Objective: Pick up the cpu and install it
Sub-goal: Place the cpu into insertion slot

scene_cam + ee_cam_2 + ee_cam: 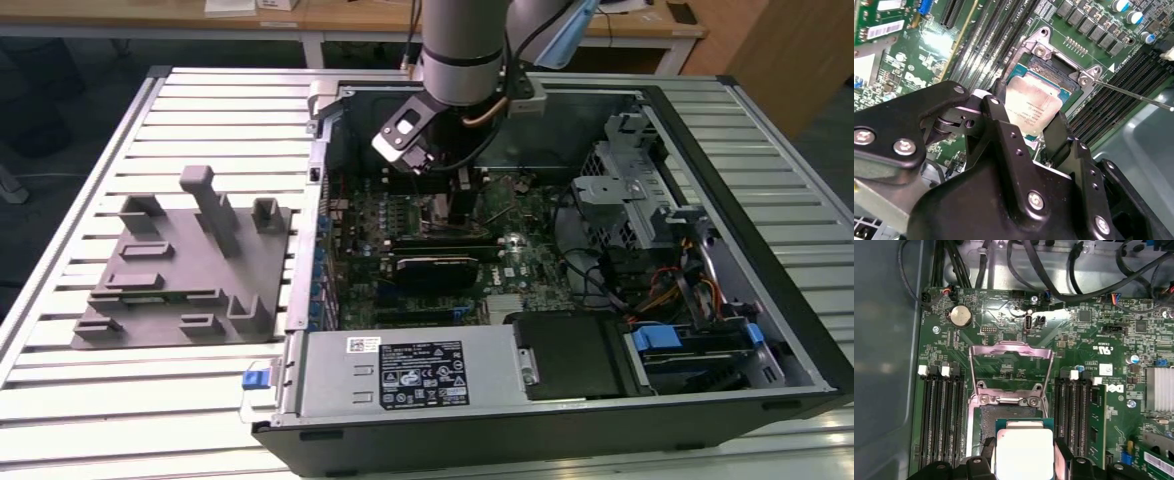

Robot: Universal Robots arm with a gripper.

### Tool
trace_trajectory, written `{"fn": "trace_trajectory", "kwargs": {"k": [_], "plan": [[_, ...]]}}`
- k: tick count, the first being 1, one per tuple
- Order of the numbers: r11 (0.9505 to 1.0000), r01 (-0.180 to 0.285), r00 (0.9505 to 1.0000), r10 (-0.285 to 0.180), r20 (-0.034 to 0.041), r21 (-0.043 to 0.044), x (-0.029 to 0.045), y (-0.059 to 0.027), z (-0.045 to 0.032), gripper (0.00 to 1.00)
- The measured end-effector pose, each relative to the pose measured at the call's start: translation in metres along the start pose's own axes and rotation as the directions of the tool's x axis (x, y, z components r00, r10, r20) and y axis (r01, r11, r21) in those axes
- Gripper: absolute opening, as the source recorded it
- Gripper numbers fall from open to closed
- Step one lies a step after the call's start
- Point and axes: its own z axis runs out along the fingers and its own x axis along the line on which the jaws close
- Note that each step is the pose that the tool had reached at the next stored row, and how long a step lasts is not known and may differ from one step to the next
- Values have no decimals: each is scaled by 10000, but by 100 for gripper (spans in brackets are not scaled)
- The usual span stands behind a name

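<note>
Upper centre of exterior view, arm (pixel 461 50) over mobo (pixel 523 262): gripper (pixel 1026 120) clamped on cpu (pixel 1035 102) edges, above open socket (pixel 1054 65), prob. for alignment.

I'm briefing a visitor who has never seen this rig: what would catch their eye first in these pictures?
The arm reaches into the open computer case in the exterior view. In both wrist views, the claw grips the silvery cpu right over the motherboard's open socket, its metal retention frame flipped up. A grey tray with upright posts sits on the exterior view's left.
</note>
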Motion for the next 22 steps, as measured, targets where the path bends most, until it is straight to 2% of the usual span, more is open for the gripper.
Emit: {"fn": "trace_trajectory", "kwargs": {"k": [14, 20, 21, 22], "plan": [[9996, -286, 9996, 286, 17, 6, 36, 12, 112, 54], [9996, -285, 9996, 285, 15, 4, 81, 12, 142, 54], [9996, -288, 9996, 288, 17, 14, 106, 10, 190, 54], [9996, -290, 9996, 290, 16, 16, 108, 10, 199, 54]]}}
